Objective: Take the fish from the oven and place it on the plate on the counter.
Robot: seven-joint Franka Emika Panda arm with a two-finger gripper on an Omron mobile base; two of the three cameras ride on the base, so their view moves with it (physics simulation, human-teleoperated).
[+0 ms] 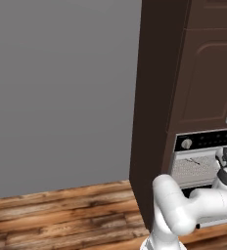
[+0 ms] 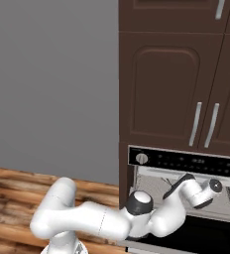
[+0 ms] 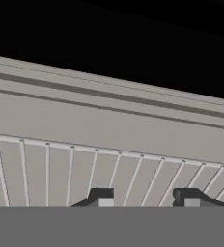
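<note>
Biggest risk: you close w/ nothing between the pads. The gripper sits low over the wire rack inside the oven, jaws standing apart at a middling gap w/ only bare rack bars showing between them. The fish isn't visible in hand view, so you can't tell its position relative to the tips; it may be under the hand or off to a side. Second risk: fingertips catching a rack bar if you go lower. Wrist is also close to the oven's front frame, so watch for a snag on retract.
</note>
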